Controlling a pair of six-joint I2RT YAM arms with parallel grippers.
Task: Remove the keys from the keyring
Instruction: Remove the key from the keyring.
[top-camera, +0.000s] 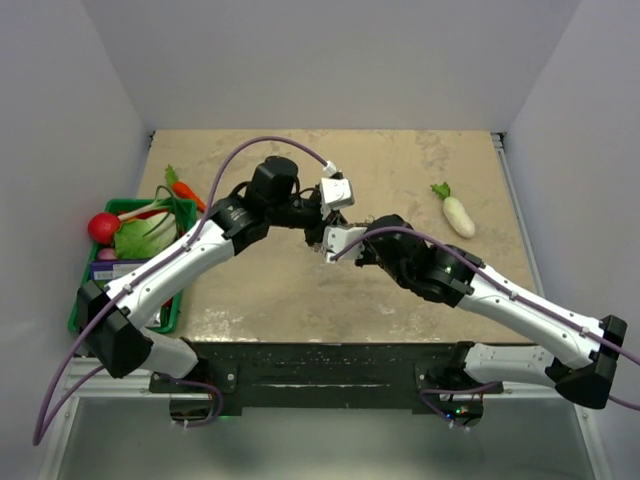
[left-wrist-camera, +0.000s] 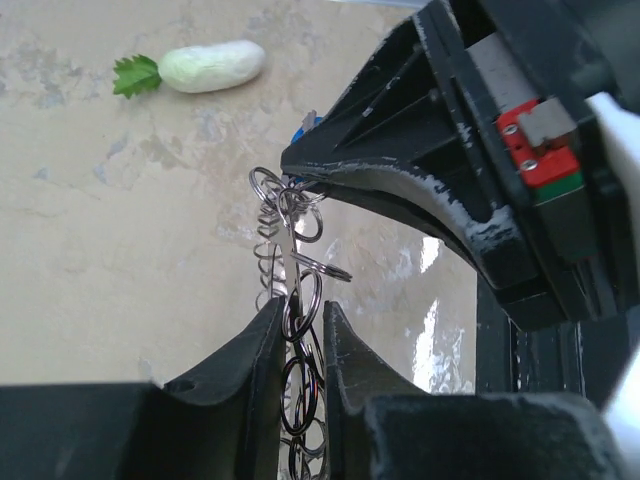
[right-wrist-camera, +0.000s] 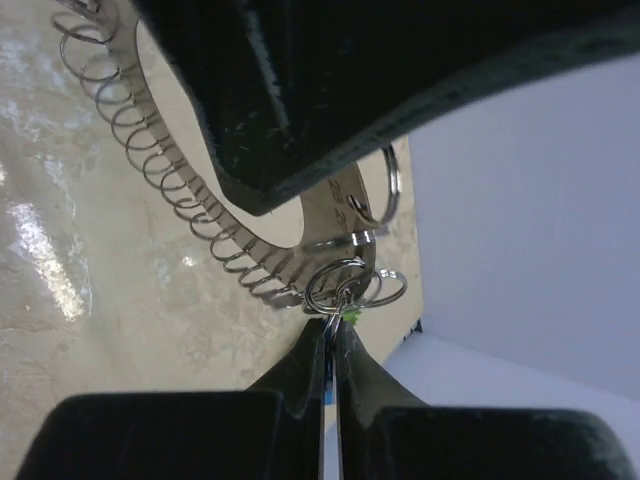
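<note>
The keyring (left-wrist-camera: 272, 250) is a grey coil loop with small split rings, held in the air between both grippers. My left gripper (left-wrist-camera: 300, 325) is shut on the coil and its rings. My right gripper (right-wrist-camera: 334, 335) is shut on the small key where it hangs from the split rings (right-wrist-camera: 345, 285). Only a sliver of the key's blue head (left-wrist-camera: 307, 124) shows behind the right fingertips. In the right wrist view the coil (right-wrist-camera: 150, 150) arcs up under the left gripper. In the top view the two grippers (top-camera: 335, 225) meet tip to tip above the table's middle.
A white radish with green leaves (top-camera: 457, 213) lies at the right, also in the left wrist view (left-wrist-camera: 205, 66). A green basket (top-camera: 84, 303) of vegetables stands at the left edge. White walls enclose the table on three sides.
</note>
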